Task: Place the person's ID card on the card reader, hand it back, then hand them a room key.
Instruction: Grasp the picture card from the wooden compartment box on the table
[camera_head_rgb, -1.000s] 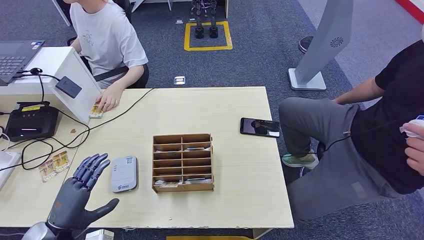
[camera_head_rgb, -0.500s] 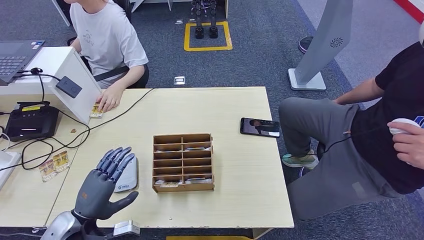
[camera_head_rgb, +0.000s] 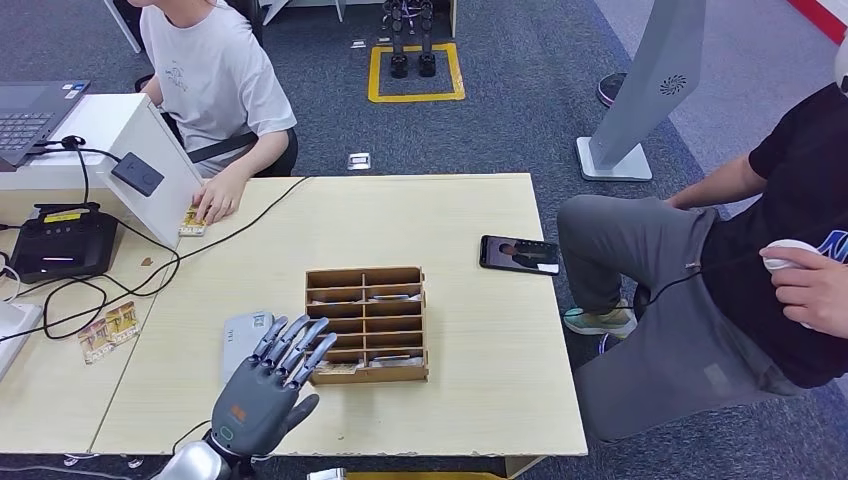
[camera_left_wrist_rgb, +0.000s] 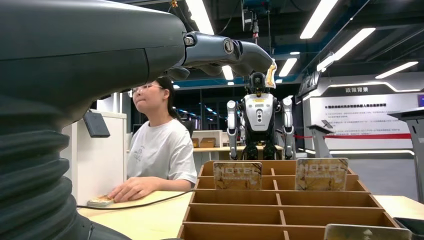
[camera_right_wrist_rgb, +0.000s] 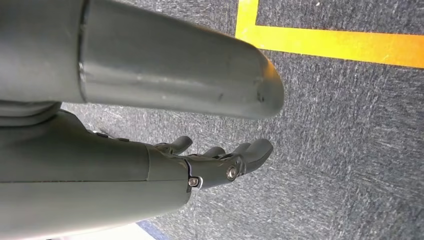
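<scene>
— Grey carpet lies round a pale wooden bench (camera_head_rgb: 470, 380), with a yellow square marked on the floor at the upper middle of the frame. What sits on the bench?

— At its centre, a wooden rack (camera_head_rgb: 366, 325) of small compartments, with key cards (camera_left_wrist_rgb: 237, 175) marked HOTEL standing in it. Just left of the rack lies the white card reader (camera_head_rgb: 240, 338), partly covered by the left robot hand (camera_head_rgb: 268, 385).

— How is that robot hand?

— It hovers at the lower left of centre, fingers straight and spread, tips over the rack's lower left corner. It holds nothing.

— And the ID card?

— At the upper left, a person in a white shirt (camera_head_rgb: 215, 75) rests a hand (camera_head_rgb: 218, 198) on a small card (camera_head_rgb: 192, 222) lying on the bench beside a white box (camera_head_rgb: 120, 130). Whether that is the ID card I cannot tell. Two similar cards (camera_head_rgb: 108, 330) lie at the left edge.

— The other robot hand?

— The right robot hand (camera_right_wrist_rgb: 210, 160) hangs over the carpet, fingers loosely curved and apart, nothing in it.

— Anything else?

— A phone (camera_head_rgb: 519, 254) lies at the bench's right side, and a person in a black shirt (camera_head_rgb: 800, 200) sits at the right edge. A black device (camera_head_rgb: 60, 245) with cables sits at the far left.
</scene>
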